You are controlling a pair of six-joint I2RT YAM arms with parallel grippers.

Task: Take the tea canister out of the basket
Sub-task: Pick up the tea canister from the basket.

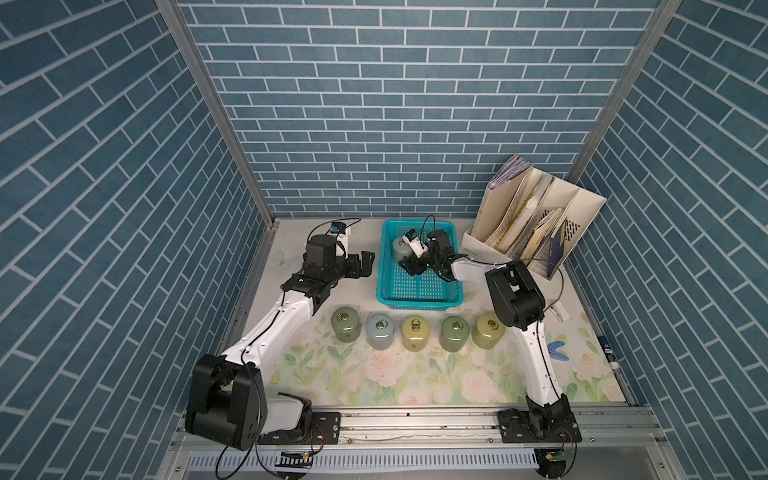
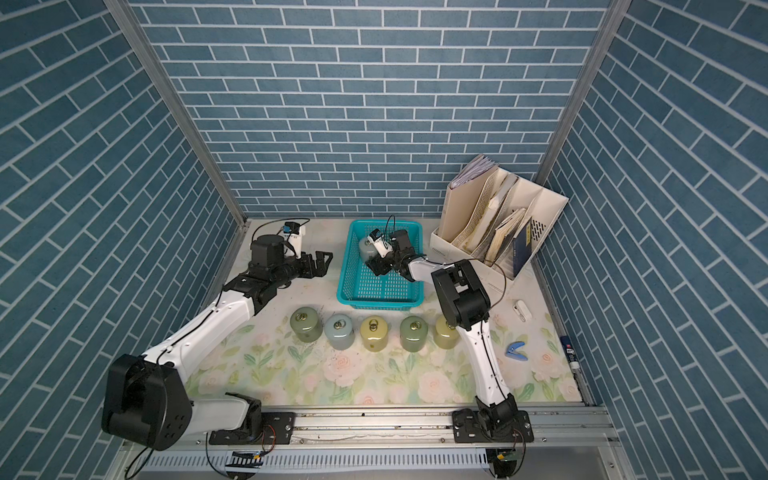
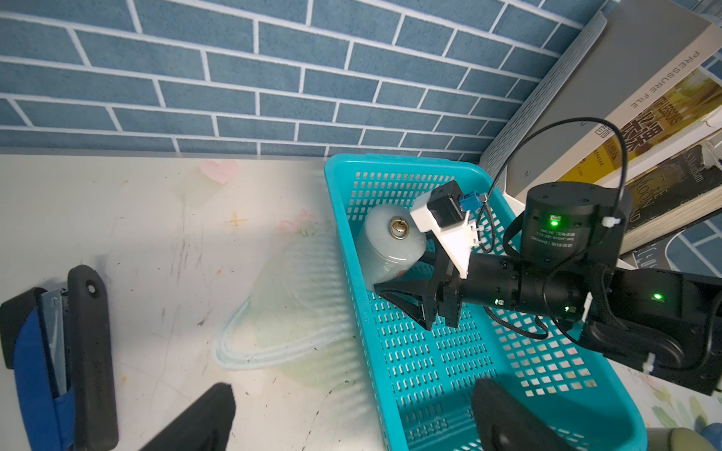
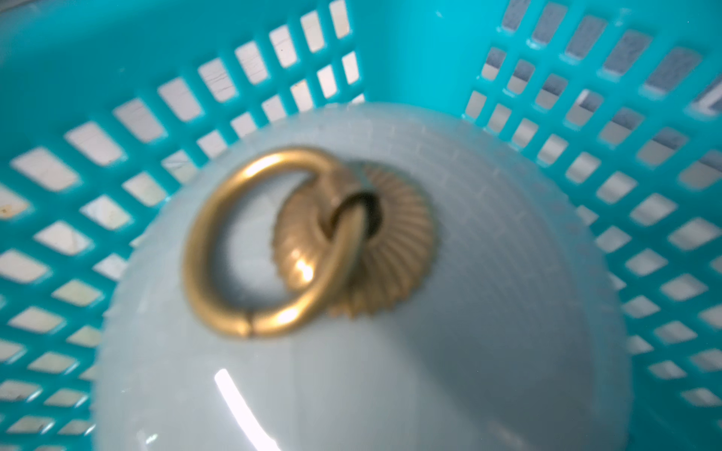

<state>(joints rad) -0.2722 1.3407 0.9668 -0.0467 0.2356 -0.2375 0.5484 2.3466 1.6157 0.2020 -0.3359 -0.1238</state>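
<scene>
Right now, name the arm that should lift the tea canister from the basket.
Right: right gripper inside the turquoise basket, closed on the pale-blue tea canister; left gripper open, outside.

The tea canister (image 1: 400,248) sits in the far left corner of the basket (image 1: 419,305), walls close on two sides; the near half lies open. Five jars (image 1: 415,334) line the tabletop (image 1: 374,374) just before it.

The floral bench (image 1: 415,374) carries a turquoise basket (image 1: 419,300) near its back edge; a cream file organizer (image 1: 588,208) stands just right of the basket; five canisters (image 1: 415,332) stand in a row in front of the basket; a blue clip (image 1: 557,351) and a small white object (image 1: 559,311) lie further off, front-right of the basket.
</scene>
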